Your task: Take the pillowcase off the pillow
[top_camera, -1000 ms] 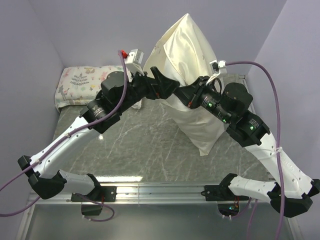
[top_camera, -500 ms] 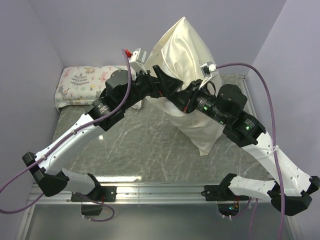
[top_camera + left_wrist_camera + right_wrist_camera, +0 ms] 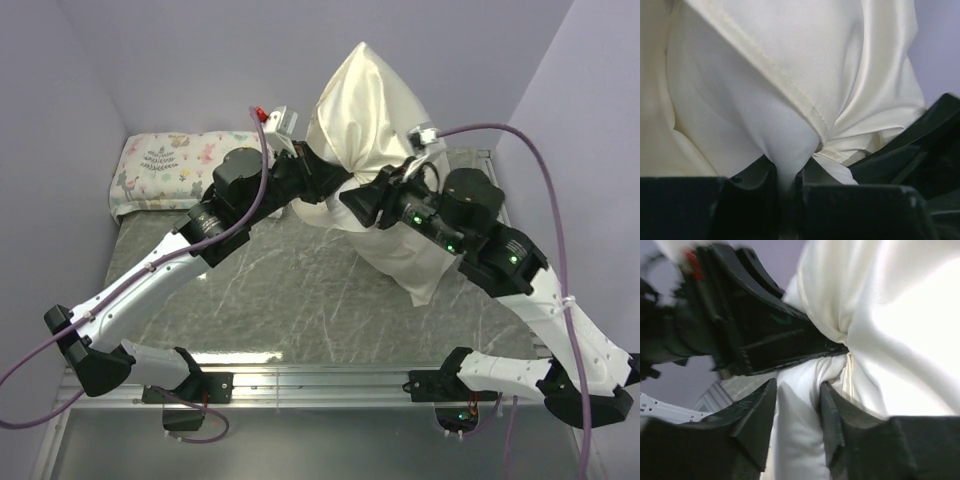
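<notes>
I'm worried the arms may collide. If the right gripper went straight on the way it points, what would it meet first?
The bunched white fabric between the right gripper's jaws; just beyond, the black left gripper pinching the same fabric, though depth is unclear.

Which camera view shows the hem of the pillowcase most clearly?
The left wrist view: the pillowcase hem runs diagonally across it, stitching visible, with the pillow bulging out beneath. The right wrist view shows only a short seam piece; the top external view shows the whole case but no hem detail.
</notes>
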### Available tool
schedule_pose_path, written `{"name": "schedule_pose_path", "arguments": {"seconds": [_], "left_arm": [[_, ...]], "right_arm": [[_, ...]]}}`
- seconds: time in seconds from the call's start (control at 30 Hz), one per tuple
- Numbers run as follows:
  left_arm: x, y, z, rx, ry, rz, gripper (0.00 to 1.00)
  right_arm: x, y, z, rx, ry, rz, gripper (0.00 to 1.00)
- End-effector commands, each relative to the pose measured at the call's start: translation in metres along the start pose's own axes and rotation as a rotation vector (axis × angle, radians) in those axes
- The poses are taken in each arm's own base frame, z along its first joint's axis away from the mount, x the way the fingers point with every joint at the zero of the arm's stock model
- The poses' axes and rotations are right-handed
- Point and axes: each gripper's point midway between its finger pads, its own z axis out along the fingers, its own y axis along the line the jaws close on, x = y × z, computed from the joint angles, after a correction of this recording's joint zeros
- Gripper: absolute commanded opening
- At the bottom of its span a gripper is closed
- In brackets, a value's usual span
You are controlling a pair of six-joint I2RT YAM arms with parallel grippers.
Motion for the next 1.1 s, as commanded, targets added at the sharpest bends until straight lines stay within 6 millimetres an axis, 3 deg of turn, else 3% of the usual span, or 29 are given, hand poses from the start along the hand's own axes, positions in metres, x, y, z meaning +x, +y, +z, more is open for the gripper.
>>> {"name": "schedule_pose_path", "arguments": {"seconds": [0.0,0.1,0.23,0.3,0.37,0.4,0.43,0.47,0.53,0.57,0.6,0.67,0.73,0.77,0.8,0.87,0.9,0.97,1.07], "left_arm": [[0.002,0.023,-0.006,-0.083,0.014,0.089,0.00],[0.002,0.023,-0.007,-0.086,0.022,0.107,0.00],[0.005,0.023,-0.006,-0.085,0.036,0.126,0.00],[0.005,0.023,-0.008,-0.082,0.040,0.127,0.00],[0.006,0.024,-0.009,-0.082,0.040,0.130,0.00],[0.006,0.024,-0.009,-0.082,0.042,0.130,0.00],[0.006,0.024,-0.010,-0.085,0.044,0.133,0.00],[0.007,0.023,-0.010,-0.082,0.046,0.135,0.00],[0.009,0.024,-0.009,-0.078,0.056,0.136,0.00],[0.009,0.022,-0.009,-0.071,0.059,0.138,0.00],[0.010,0.022,-0.009,-0.070,0.064,0.138,0.00],[0.013,0.022,-0.009,-0.067,0.073,0.139,0.00],[0.016,0.022,-0.008,-0.061,0.086,0.143,0.00],[0.020,0.022,-0.009,-0.061,0.099,0.145,0.00],[0.021,0.022,-0.010,-0.061,0.102,0.148,0.00],[0.027,0.024,-0.014,-0.063,0.119,0.152,0.00],[0.027,0.023,-0.018,-0.064,0.119,0.154,0.00],[0.031,0.026,-0.025,-0.075,0.126,0.154,0.00],[0.042,0.035,-0.034,-0.096,0.145,0.153,0.00]], "right_arm": [[-0.085,0.018,-0.055,-0.037,-0.286,-0.074,0.54],[-0.105,0.017,-0.069,-0.014,-0.362,-0.089,0.62],[-0.135,-0.012,-0.070,0.191,-0.439,-0.124,0.74],[-0.135,-0.023,-0.052,0.266,-0.412,-0.180,0.77],[-0.144,-0.022,-0.047,0.276,-0.411,-0.215,0.79],[-0.139,-0.022,-0.032,0.275,-0.382,-0.234,0.82],[-0.145,-0.018,-0.030,0.264,-0.386,-0.241,0.82],[-0.135,-0.018,-0.011,0.258,-0.331,-0.270,0.83],[-0.139,-0.011,-0.002,0.237,-0.314,-0.286,0.84],[-0.126,-0.015,0.017,0.248,-0.251,-0.308,0.84],[-0.130,-0.013,0.020,0.253,-0.252,-0.313,0.84],[-0.116,-0.021,0.042,0.283,-0.193,-0.338,0.84],[-0.120,-0.026,0.049,0.326,-0.199,-0.336,0.84],[-0.112,-0.035,0.061,0.367,-0.167,-0.343,0.83],[-0.126,-0.042,0.056,0.431,-0.201,-0.333,0.76],[-0.124,-0.059,0.065,0.531,-0.180,-0.369,0.62],[-0.136,-0.064,0.058,0.587,-0.213,-0.360,0.43],[-0.142,-0.068,0.058,0.619,-0.233,-0.354,0.21],[-0.157,-0.068,0.045,0.644,-0.302,-0.331,0.12]]}}
